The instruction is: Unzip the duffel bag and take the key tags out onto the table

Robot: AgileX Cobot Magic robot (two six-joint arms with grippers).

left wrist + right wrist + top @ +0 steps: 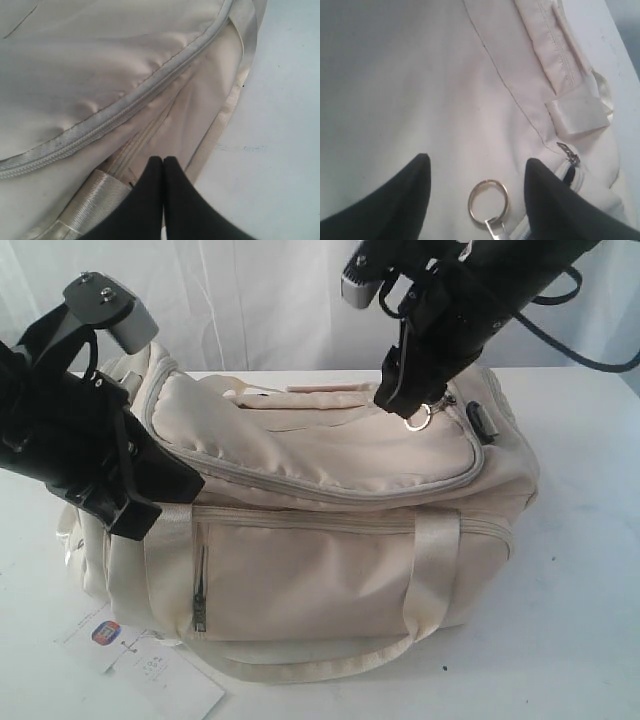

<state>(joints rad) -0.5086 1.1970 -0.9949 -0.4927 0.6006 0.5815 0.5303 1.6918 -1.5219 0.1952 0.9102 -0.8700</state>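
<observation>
Right gripper (477, 161): jaws partly open, holding nothing, hovering over the right end of the duffel bag (330, 570). The pull ring (471, 202) lies flat on the top panel between the two fingers, touching neither as far as I can tell.

Bag sits mid-table, long axis left-right in the exterior view. Top zipper (300, 485) reads slightly open at its right end. Its track curves from the ring's end along the front edge toward the left arm's side. Key tags not visible, presumably inside.

Key relation: the ring is right under the right gripper and well apart from the left one, so this is the right arm's job. My read is that the jaws close across the ring, then drag along the track toward the left end.

Left gripper (163, 162): jaws pressed together, tips against the bag's front-left by the webbing. Can't tell if any fabric is pinched; it looks like bracing.

Around the bag: white table (580, 590), paper hang-tag (140, 660) at front-left.
</observation>
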